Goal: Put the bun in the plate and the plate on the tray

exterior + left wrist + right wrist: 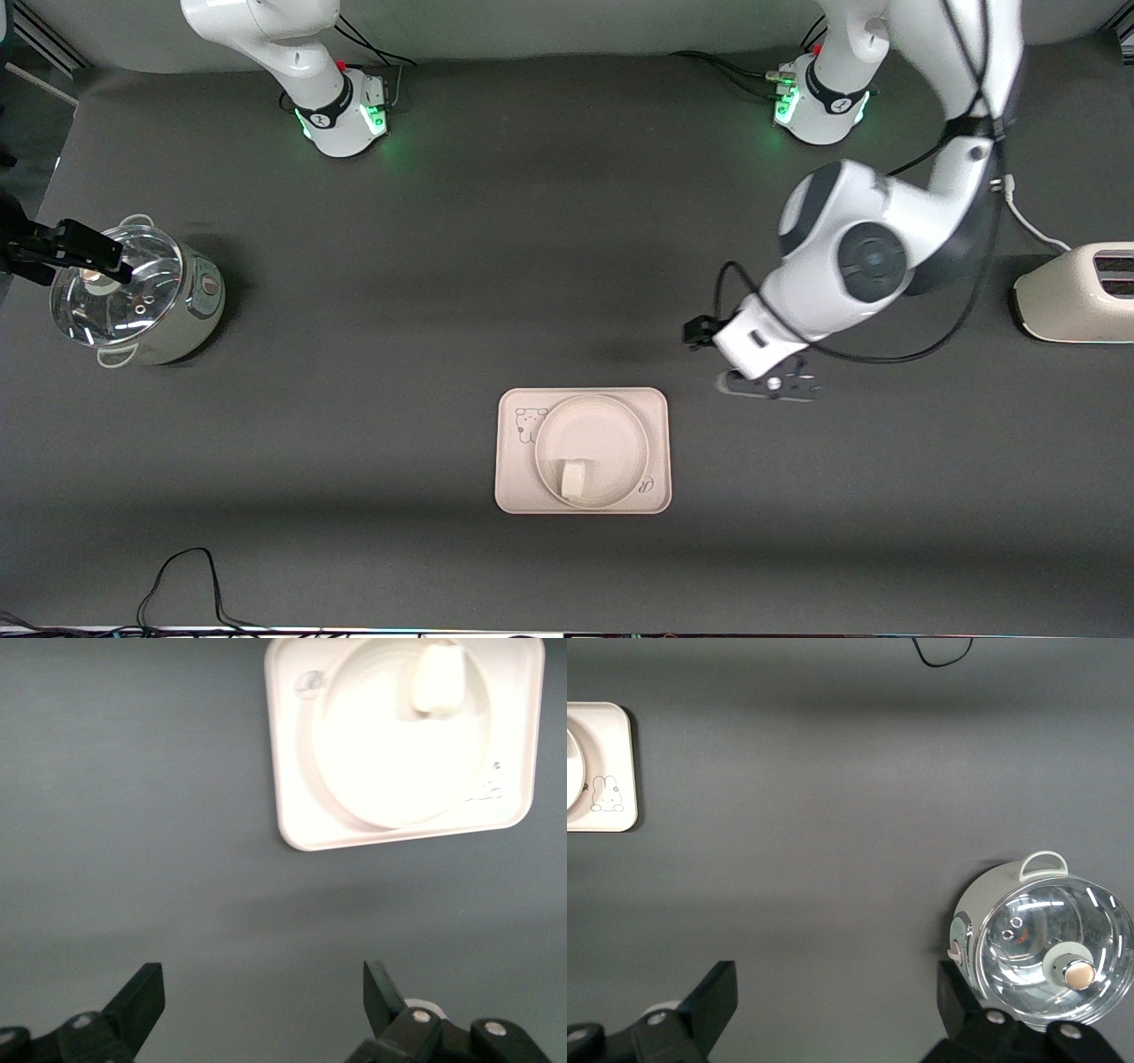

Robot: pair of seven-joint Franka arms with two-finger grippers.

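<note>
The cream-pink tray [518, 483] lies on the dark table, near the front camera's side. The round cream plate [607, 430] sits on the tray. The small white bun [574, 478] lies in the plate, at its edge nearest the front camera. My left gripper [769, 385] is open and empty over bare table beside the tray, toward the left arm's end. Its wrist view shows the tray [292, 753], plate [381, 771] and bun [436, 680] apart from the open gripper [263, 992]. My right gripper [89, 252] is open and empty [835, 992] over the pot.
A cream pot with a glass lid [142, 297] stands at the right arm's end and also shows in the right wrist view [1045, 939]. A cream toaster [1076, 292] stands at the left arm's end. A black cable [177, 585] lies near the front edge. A tray corner shows in the right wrist view [611, 735].
</note>
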